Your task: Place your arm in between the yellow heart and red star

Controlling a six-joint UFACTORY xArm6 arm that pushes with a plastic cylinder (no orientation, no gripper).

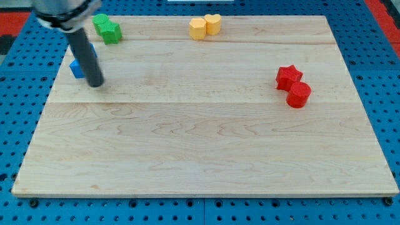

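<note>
Nearest, toward the view's right: red cylinder touching red star. At left, my tip, a bare rod with no jaws, half hiding blue block. Farthest: green blocks, shapes unclear; yellow heart against yellow block.

A pale wooden board of joined planks fills most of the scene under even, soft light. All around the board lies a blue perforated surface with regular holes. Beyond the board's top right corner, a red strip shows.

pale matt wooden board with visible grain; blue perforated table
</note>
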